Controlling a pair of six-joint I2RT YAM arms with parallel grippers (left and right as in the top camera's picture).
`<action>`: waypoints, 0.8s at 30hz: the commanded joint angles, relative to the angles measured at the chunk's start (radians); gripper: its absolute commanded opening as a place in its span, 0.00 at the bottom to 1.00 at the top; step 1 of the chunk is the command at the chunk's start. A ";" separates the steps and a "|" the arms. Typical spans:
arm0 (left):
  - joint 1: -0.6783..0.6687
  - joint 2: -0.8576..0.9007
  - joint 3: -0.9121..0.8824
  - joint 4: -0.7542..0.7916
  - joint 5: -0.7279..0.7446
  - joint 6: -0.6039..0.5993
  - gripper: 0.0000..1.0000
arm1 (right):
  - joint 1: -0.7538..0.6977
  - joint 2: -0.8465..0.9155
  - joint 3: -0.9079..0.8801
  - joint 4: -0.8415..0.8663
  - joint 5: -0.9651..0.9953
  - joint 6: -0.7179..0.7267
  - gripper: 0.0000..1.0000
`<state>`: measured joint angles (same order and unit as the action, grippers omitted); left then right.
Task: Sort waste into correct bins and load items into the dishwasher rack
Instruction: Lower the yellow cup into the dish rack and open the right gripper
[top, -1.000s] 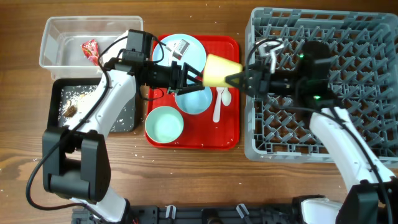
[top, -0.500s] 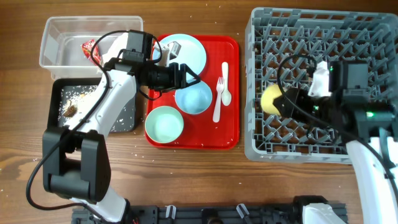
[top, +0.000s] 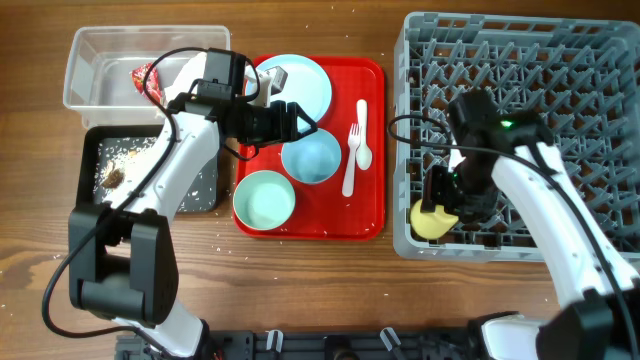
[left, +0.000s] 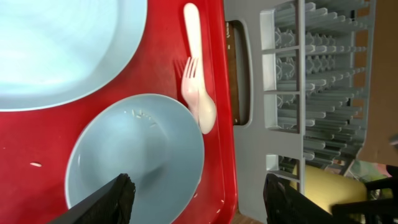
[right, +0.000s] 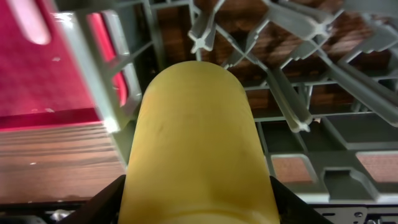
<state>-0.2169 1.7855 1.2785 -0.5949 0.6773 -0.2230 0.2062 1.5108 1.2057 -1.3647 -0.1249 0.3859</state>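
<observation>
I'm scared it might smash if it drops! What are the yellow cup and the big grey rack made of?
The yellow cup looks like plastic: smooth, one even colour, a soft dull surface, not see-through like glass. The grey rack looks like hard moulded plastic: thin criss-cross ribs and pegs, all one flat grey. Pictures alone can't make this certain.

Flat red serving tray (top: 370, 215) lies toward centre of wooden worktop (top: 300, 290); black mounting rail (top: 330, 348) along near edge.
</observation>
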 joint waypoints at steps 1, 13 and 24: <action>-0.002 -0.018 0.011 0.001 -0.025 0.006 0.68 | 0.003 0.056 -0.024 0.018 0.024 0.014 0.68; 0.111 -0.113 0.080 -0.022 -0.026 0.006 0.63 | 0.003 0.050 0.233 0.005 0.006 -0.020 0.82; 0.338 -0.218 0.090 -0.166 -0.248 0.067 0.82 | 0.223 0.215 0.306 0.404 -0.060 0.052 0.73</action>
<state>0.0849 1.5726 1.3594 -0.7185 0.4862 -0.2157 0.3744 1.6157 1.5017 -1.0092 -0.1719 0.3866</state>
